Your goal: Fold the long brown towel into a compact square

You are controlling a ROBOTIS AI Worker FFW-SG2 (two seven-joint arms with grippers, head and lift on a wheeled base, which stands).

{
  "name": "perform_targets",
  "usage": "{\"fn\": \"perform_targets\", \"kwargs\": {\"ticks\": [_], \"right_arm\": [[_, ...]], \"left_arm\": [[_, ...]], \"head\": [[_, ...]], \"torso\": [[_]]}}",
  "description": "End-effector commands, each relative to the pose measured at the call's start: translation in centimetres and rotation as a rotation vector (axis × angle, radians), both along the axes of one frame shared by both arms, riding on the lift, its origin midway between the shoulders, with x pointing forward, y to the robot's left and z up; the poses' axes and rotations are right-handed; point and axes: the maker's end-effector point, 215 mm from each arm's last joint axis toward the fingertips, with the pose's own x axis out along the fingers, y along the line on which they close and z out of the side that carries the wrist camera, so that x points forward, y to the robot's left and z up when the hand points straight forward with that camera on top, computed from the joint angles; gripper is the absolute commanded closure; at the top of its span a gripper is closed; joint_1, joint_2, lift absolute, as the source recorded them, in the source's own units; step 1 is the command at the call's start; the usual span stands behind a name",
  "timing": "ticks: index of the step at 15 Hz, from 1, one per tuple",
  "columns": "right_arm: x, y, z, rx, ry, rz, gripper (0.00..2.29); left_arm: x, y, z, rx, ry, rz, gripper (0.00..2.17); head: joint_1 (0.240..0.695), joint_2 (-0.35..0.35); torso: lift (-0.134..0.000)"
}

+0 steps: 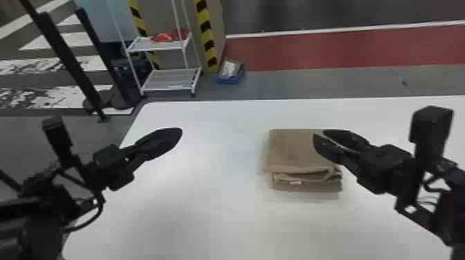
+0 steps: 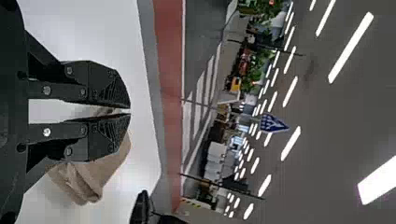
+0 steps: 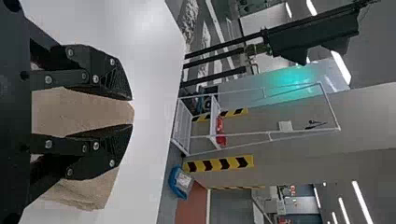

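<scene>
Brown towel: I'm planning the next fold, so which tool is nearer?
Right. The right tool is at the right side of the brown towel; the left tool is well off to its left.

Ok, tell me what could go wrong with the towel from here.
The right gripper hangs over the brown towel with its fingers apart, so a careless descent might snag or drag the top layer. The lower layers stick out unevenly along the near edge, so the finished square could end up lopsided.
</scene>
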Motion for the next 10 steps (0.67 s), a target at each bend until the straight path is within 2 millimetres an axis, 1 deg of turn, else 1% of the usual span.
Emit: {"fn": "perform_targets", "kwargs": {"ticks": [1, 2, 3, 4, 5, 6, 7, 8, 9, 10], "right_arm": [[-4.3, -1.4, 0.8, -0.012, -0.055, -0.064, 0.03], [-5.4, -3.1, 0.5, -0.026, -0.06, -0.104, 0.05], [-6.2, -4.5, 0.4, -0.04, -0.085, -0.138, 0.05], [-7.1, -6.2, -0.2, -0.06, -0.1, -0.186, 0.07], [-8.2, -7.7, -0.8, -0.079, -0.114, -0.226, 0.07], [-9.2, -8.5, -0.6, -0.088, -0.152, -0.245, 0.07], [-10.1, -8.7, -0.6, -0.091, -0.175, -0.248, 0.08], [-11.3, -8.7, -0.6, -0.091, -0.209, -0.25, 0.09], [-12.1, -8.6, 0.0, -0.083, -0.26, -0.255, 0.09], [-12.9, -8.0, 0.8, -0.071, -0.322, -0.25, 0.09]], "left_arm": [[-5.4, -0.9, 0.8, -0.067, -0.005, 0.083, 0.0], [-6.6, -0.8, -0.2, -0.078, 0.028, 0.158, 0.01], [-7.3, -0.2, -0.9, -0.048, 0.051, 0.193, 0.02], [-8.1, 0.8, -1.8, -0.028, 0.077, 0.226, 0.03], [-8.9, 1.8, -3.2, -0.003, 0.11, 0.268, 0.03], [-8.9, 3.5, -4.6, 0.041, 0.139, 0.341, 0.04], [-8.5, 5.5, -5.6, 0.095, 0.159, 0.426, 0.04], [-7.8, 7.7, -5.4, 0.185, 0.109, 0.521, 0.04], [-7.3, 8.3, -4.3, 0.252, 0.03, 0.58, 0.07], [-7.0, 8.5, -2.0, 0.302, -0.099, 0.627, 0.07]], "head": [[0.695, 0.216], [0.695, 0.217], [0.695, 0.212], [0.695, 0.209], [0.695, 0.204], [0.695, 0.193], [0.695, 0.192], [0.695, 0.201], [0.695, 0.221], [0.695, 0.242]], "torso": [[-0.124], [-0.124], [-0.124], [-0.124], [-0.124], [-0.124], [-0.124], [-0.124], [-0.124], [-0.124]]}}
